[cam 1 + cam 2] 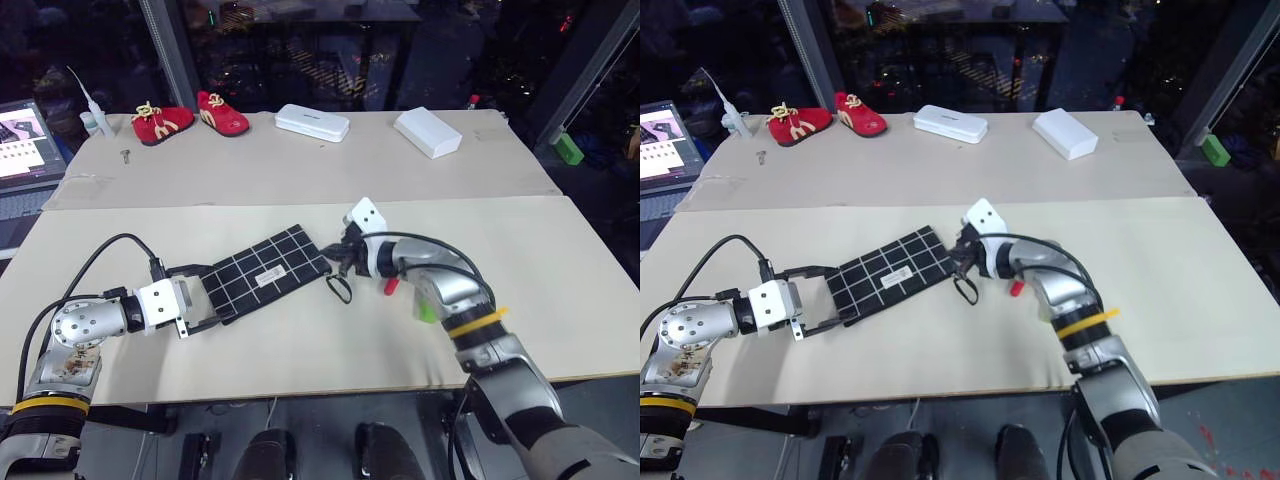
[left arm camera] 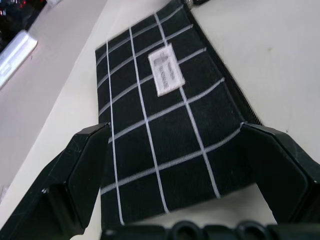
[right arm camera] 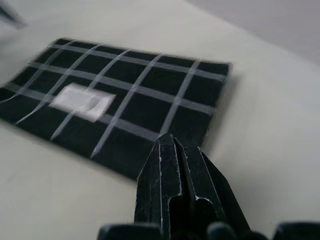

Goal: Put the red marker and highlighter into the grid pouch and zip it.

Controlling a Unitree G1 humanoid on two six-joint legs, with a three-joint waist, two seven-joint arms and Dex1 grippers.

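Right gripper (image 3: 175,150), fingers together, at grid pouch (image 1: 265,270); left gripper (image 1: 205,295) spread wide astride its other end.

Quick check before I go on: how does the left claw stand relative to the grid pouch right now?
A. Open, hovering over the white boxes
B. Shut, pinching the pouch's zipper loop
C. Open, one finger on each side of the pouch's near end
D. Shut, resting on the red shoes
C. In the left wrist view the left claw is spread wide, with the end of the grid pouch lying between its two fingers.
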